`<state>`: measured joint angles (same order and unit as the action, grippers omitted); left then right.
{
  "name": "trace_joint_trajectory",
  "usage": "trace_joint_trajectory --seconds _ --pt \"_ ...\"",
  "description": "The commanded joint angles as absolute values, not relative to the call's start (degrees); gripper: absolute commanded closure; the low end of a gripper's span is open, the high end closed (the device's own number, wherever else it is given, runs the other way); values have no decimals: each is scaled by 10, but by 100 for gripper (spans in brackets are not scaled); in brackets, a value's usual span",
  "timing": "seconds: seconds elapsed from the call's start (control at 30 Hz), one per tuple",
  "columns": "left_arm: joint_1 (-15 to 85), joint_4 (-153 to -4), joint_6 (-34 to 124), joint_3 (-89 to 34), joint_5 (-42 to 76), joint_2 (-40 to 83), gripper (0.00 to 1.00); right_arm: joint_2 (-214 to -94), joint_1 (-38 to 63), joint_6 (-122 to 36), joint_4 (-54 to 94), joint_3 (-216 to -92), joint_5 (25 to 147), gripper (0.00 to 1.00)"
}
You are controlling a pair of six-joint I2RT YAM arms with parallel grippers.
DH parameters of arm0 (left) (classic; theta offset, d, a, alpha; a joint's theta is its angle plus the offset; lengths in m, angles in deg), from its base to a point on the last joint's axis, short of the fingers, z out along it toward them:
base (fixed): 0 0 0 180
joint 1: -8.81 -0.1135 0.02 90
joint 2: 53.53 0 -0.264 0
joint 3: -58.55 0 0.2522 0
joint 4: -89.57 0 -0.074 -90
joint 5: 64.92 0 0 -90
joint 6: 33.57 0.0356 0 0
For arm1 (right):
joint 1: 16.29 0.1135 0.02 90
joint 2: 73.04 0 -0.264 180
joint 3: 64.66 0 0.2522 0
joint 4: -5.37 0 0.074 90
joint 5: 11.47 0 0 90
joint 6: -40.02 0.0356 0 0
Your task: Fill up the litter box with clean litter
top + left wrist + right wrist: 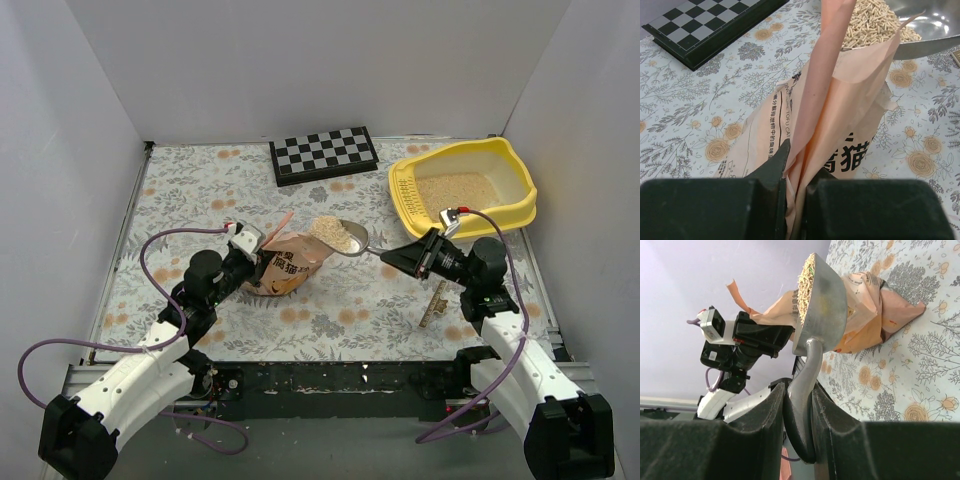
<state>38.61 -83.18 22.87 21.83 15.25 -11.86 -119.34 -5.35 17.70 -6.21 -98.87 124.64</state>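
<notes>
We see a worktop (pixel 190 195) covered edge to edge in a pale cloth printed with grey leaves and orange roses. It lies flat and smooth. Plain white walls (pixel 300 60) close it in at 9, 12 and 3 o'clock. A black rail (pixel 330 378) runs along the near edge at 6 o'clock, between the two arm bases. Purple cables (pixel 150 262) loop over the cloth beside the arms.

At 12 o'clock, close to the far wall, a black-and-white checkerboard (pixel 323 154) lies flat. The yellow litter box (pixel 404 192) sits at 2 o'clock, near the right wall and turned slightly askew. A shallow layer of clean litter (pixel 455 190) covers its floor.

Just toward 8 o'clock from the middle of the worktop, a peach-orange bag (pixel 285 268) stands upright with its mouth pointing up. The left gripper (pixel 795 175) is fully closed, pinching a folded flap of the bag's top edge.

The right gripper (pixel 799 405) is clamped partway closed on the handle of a silver scoop (pixel 348 238). The scoop's bowl hangs at the bag's mouth, about mid-worktop and well apart from the litter box. It carries a heap of the same pale pellets. In the right wrist view the bowl shows edge-on with the heap mounded above its rim.
</notes>
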Motion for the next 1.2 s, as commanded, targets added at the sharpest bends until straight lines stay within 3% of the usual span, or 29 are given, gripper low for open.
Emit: trace_joint_trajectory --seconds 0.0,1.17 --pt "389 -855 220 215 151 -133 100 -1172 -56 202 -107 -1007 1201 99" --pt "430 -861 226 224 160 -151 100 -1143 -71 157 -60 -1050 840 99"
